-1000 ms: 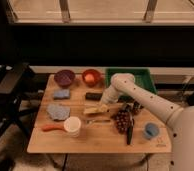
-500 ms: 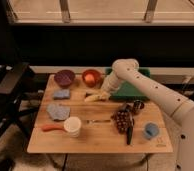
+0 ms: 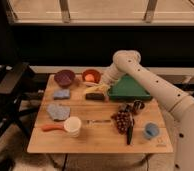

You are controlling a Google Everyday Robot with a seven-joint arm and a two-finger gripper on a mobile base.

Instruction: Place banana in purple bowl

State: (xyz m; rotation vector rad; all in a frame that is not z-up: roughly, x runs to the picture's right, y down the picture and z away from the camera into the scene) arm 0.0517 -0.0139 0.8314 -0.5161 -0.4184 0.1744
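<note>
Swinging up from the middle of the wooden table (image 3: 100, 142), where it was bent low a second ago, the robot's white arm (image 3: 140, 75) now reaches over the far side; the green tray (image 3: 127, 91) lies just beside its wrist; the purple bowl (image 3: 64, 77) stands near the far corner at the picture's left, nothing showing inside it, with the orange bowl (image 3: 91, 76) between it and the arm; the gripper (image 3: 105, 86) hangs just in front of the orange bowl, jaws closed, apparently pinching the banana (image 3: 99, 89); the pale fruit shows at its tip, above a dark block (image 3: 95, 96) on the table, a little higher and farther back than a second ago. The pickup looks done and the carry begun; judged from here, the arm has yet to pass the orange bowl and release over the purple one, with a slip from so thin a hold the likeliest trouble.
</note>
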